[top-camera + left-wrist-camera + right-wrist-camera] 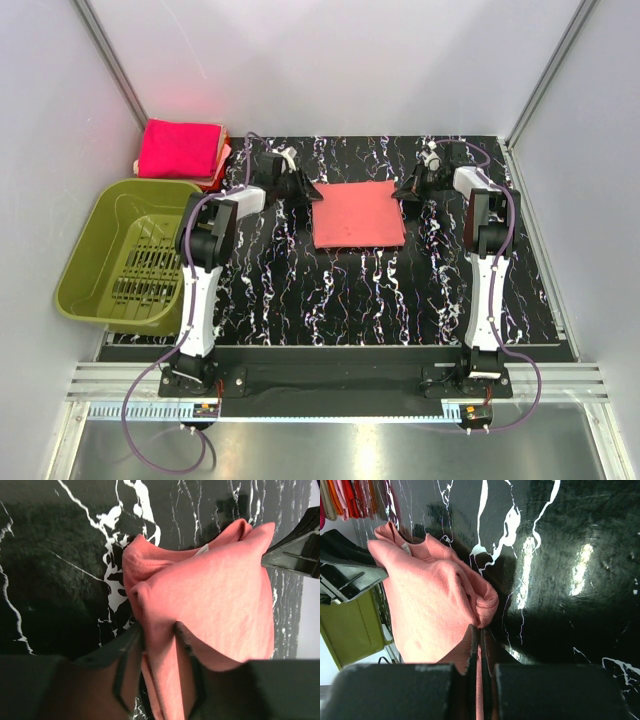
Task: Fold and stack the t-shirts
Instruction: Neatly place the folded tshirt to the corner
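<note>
While your left end effector (159,631) pinches a fold at the left edge of the salmon t-shirt (358,213), your right end effector (480,635) is clamped narrow on its right edge. Shirt lies folded flat, mid-tabletop (330,290), far half. Magenta t-shirts (180,148) sit stacked at far-left corner, well apart. Olive basket (105,220) sits off the tabletop's left side.

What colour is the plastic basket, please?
The basket is olive green, clearest in the top external view.
</note>
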Tool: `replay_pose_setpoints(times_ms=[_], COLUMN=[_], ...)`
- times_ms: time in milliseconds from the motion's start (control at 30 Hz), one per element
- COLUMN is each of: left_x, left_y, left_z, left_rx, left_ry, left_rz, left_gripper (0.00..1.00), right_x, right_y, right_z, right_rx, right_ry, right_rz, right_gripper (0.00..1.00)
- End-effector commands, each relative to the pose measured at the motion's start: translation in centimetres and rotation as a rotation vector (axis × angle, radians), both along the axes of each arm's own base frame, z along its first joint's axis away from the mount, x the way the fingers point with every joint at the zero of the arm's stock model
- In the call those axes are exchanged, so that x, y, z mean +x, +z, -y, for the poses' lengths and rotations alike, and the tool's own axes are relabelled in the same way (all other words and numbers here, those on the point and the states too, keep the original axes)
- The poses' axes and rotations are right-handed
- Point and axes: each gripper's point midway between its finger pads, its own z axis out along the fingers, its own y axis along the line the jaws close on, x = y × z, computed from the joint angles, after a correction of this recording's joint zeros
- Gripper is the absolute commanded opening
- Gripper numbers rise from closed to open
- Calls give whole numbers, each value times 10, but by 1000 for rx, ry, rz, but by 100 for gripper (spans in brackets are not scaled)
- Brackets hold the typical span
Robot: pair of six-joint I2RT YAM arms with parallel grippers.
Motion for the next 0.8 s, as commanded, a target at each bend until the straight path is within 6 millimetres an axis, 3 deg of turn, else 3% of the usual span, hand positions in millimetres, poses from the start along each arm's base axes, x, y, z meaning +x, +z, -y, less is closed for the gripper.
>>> replay_pose_setpoints(times_ms=[0, 133, 233, 300, 433, 600, 767], left_x=[-6, -4, -4, -7, -17, -32, -41], left_y=[-13, 5, 33, 59, 94, 120, 137], left_z=[6, 11, 15, 19, 18, 5, -13], left_rx=[22, 4, -8, -8, 32, 117, 208], left_ry=[-12, -24, -37, -50, -61, -76, -86], left_rz=[-25, -2, 43, 83, 125, 123, 157], left_gripper=[31, 1, 0, 0, 0, 0, 0], right_x=[0, 3, 3, 6, 0, -13, -29], right_y=[4, 9, 21, 43, 75, 112, 142], right_z=[-4, -2, 2, 10, 22, 39, 34], right_rx=[17, 2, -13, -27, -43, -49, -4], right_ry=[26, 12, -31, -84, -138, -206, -214], right_rz=[11, 17, 4, 15, 39, 72, 115], right_gripper=[1, 2, 10, 26, 38, 40, 38])
